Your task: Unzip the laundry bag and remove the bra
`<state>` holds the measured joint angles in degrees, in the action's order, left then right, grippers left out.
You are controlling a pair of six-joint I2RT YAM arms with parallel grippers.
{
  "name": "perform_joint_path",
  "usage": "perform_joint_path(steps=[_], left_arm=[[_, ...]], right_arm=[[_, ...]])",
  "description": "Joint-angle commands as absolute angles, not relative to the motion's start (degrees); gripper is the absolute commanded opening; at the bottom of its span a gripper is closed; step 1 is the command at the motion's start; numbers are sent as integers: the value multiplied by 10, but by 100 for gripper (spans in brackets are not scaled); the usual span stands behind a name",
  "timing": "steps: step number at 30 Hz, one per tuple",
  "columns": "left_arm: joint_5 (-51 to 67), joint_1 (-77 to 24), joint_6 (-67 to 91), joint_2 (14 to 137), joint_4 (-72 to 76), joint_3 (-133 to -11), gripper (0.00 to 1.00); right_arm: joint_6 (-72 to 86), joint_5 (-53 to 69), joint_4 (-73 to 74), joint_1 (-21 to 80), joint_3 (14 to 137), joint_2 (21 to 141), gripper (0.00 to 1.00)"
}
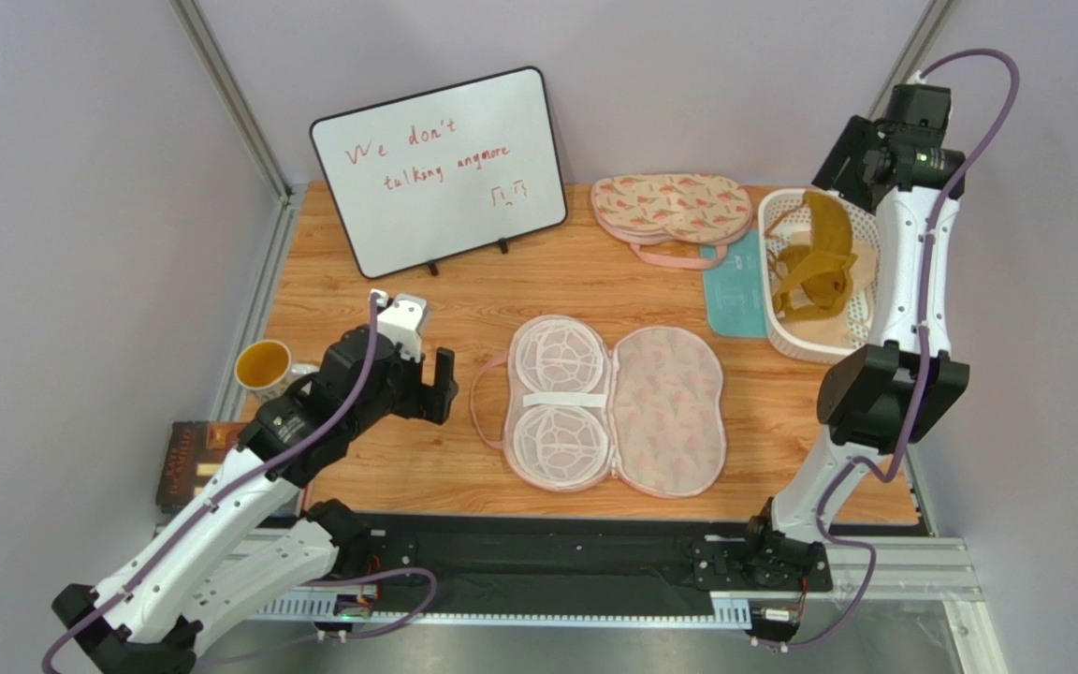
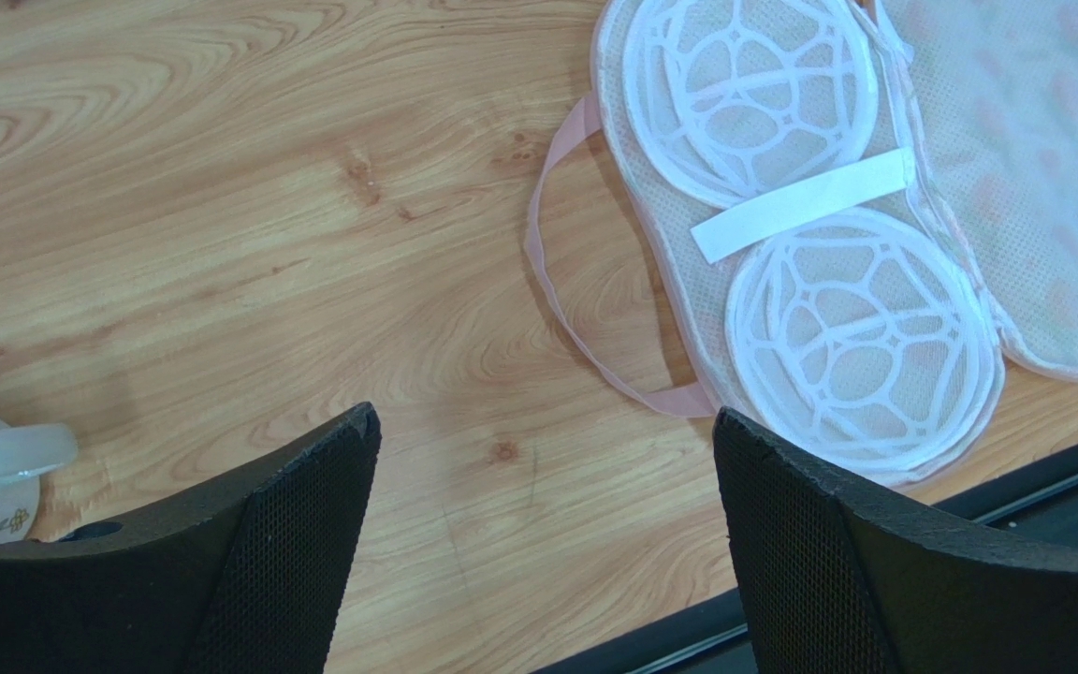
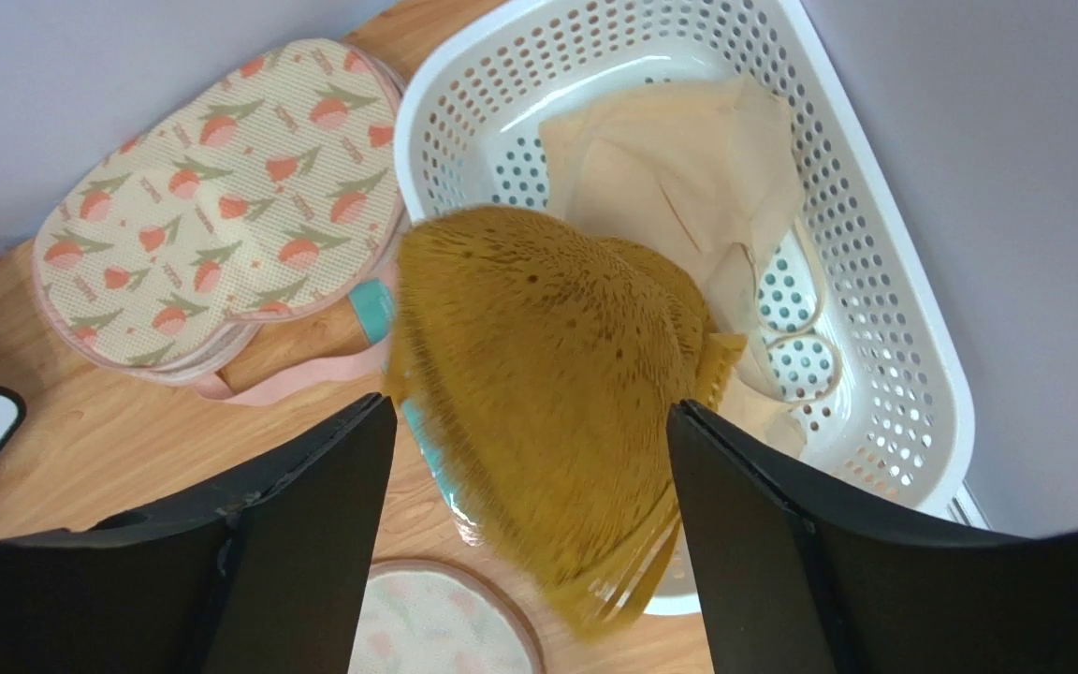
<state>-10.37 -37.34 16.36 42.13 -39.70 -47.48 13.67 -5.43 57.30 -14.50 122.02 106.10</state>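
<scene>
The bra is out of the bag and over at the white basket on the far right side of the table. It sits right under the right gripper, bunched up over the basket. That gripper's jaws are spread wide with the bra below the gap, not pinched, though I can't tell if the bra is fully resting yet. Some pale peach fabric is in the basket too.

The laundry bag lies unzipped and flat mid-table, mesh cups showing. The left gripper hovers just left of it, jaws wide, holding nothing. A second pouch, closed, is at the back, beside a whiteboard.
</scene>
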Motion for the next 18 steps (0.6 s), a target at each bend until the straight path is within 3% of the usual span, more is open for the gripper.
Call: perform_joint_path(steps=[1, 4, 7, 12, 18], left_arm=[[-98, -371, 155, 422, -397, -475, 94], [-97, -371, 155, 420, -397, -476, 94], [-96, -371, 155, 419, -397, -475, 94], [-94, -371, 155, 419, -398, -475, 94], [-95, -371, 156, 413, -397, -476, 94]], right_arm=[[165, -55, 586, -180, 1257, 1055, 81], [165, -33, 589, -194, 1252, 1038, 95], [166, -23, 577, -194, 1230, 1005, 98], [183, 62, 551, -190, 1165, 937, 100], [190, 85, 495, -104, 960, 796, 97]])
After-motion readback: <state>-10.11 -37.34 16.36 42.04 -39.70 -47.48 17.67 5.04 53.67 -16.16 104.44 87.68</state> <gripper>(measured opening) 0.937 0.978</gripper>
